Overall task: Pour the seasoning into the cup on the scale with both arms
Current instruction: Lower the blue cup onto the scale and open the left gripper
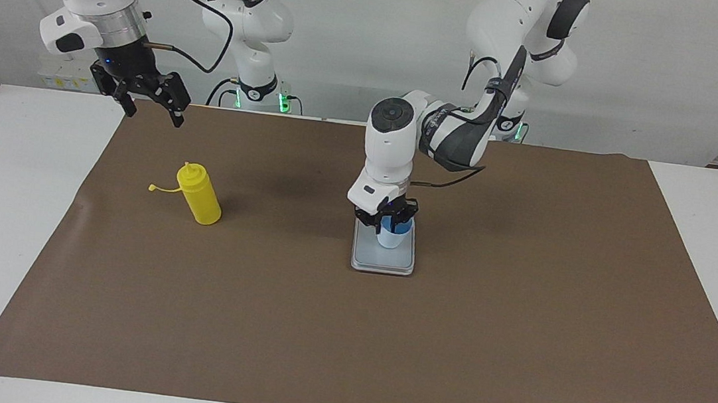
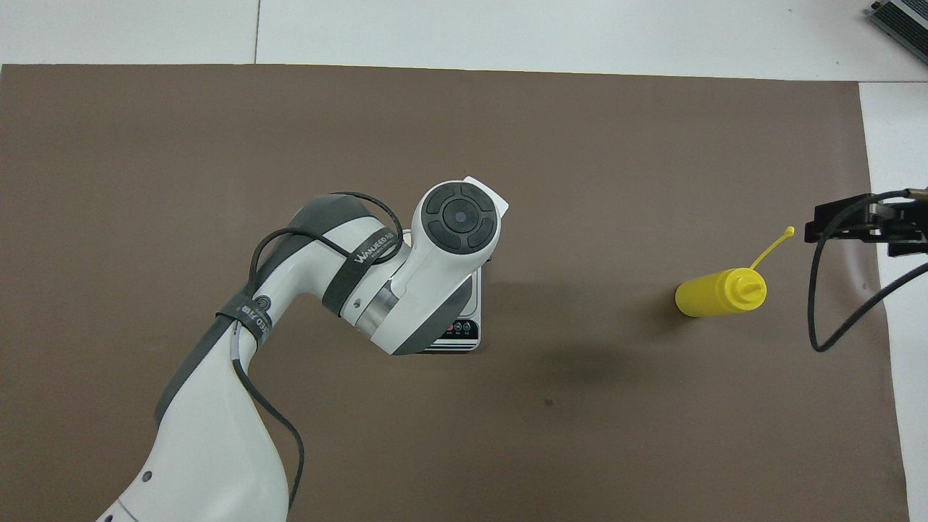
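Left hand [image 1: 386,220]: low over the scale, fingers on either side of the cup's rim. From the facing view it looks closed on the cup, though the wrist hides the contact from above.
Cup [image 1: 393,237]: light blue, upright on the scale's plate, toward the edge nearer the robots.
Cup handling: judged light and thin-walled, so it may flex or tip under a hard squeeze. A gentle pinch across the upper wall suits it, and it should be steadied there while pouring.
Scale [image 1: 383,261]: flat, silver-grey, mid-bench on the brown mat [image 1: 521,312]. Its button strip [image 2: 458,330] faces the robots. Judged stable enough not to need holding.
Right hand [image 1: 146,96]: raised above the bench edge at the right arm's end, fingers spread wide, holding nothing. It moves slowly.
Bottle [image 1: 199,195]: bright yellow, standing on the mat toward the right arm's end, well apart from the scale. Its cap [image 1: 153,188] hangs off on its tether, so the nozzle looks open.
Bottle handling: judged soft and smooth, likely light. A grip around the mid-body should be firm enough not to slip, yet mild, since squeezing will push seasoning out early. The dangling cap should be kept clear of the fingers.
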Motion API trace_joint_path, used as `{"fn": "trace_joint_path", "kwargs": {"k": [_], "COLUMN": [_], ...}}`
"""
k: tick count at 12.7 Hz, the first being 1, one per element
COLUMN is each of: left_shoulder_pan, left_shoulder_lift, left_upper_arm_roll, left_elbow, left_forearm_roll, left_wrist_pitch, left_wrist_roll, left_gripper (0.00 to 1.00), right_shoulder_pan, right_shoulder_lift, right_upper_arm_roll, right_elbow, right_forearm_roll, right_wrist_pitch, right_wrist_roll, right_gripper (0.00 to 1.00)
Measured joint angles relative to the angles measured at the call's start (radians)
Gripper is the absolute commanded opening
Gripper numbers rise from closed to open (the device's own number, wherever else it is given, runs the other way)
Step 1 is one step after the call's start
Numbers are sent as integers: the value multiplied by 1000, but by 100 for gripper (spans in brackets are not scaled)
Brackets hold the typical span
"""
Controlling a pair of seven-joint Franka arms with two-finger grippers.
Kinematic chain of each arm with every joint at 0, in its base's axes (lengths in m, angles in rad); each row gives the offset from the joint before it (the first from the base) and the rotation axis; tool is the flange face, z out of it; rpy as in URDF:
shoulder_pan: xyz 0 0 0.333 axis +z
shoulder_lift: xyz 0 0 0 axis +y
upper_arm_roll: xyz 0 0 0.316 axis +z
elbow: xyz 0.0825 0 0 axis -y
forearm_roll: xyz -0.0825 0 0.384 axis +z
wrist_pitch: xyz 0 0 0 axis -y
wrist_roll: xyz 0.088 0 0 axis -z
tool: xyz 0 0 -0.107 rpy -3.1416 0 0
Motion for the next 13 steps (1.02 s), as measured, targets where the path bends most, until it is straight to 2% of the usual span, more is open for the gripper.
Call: {"fn": "trace_joint_path", "kwargs": {"k": [3,9,13], "left_shoulder_pan": [0,-13,-13], "left_shoulder_lift": [5,33,50], "left_upper_arm_roll": [-2,-8,-16], "left_elbow": [35,109,179], "left_forearm_roll": [0,0,0], "left_wrist_pitch": [-30,-88,-160], "left_wrist_roll": [0,0,0], "left_gripper": [36,38,38], "right_shoulder_pan": [-19,-30,-30], "right_shoulder_lift": [-23,-34,-61], "right_upper_arm_roll": [-1,-1,-1], "right_elbow": [-45,-59,-146], "right_forearm_roll": [0,0,0], "right_wrist_pitch": [0,5,116], "right_wrist_roll": [0,-7,-80], "right_gripper": [100,100,100]}}
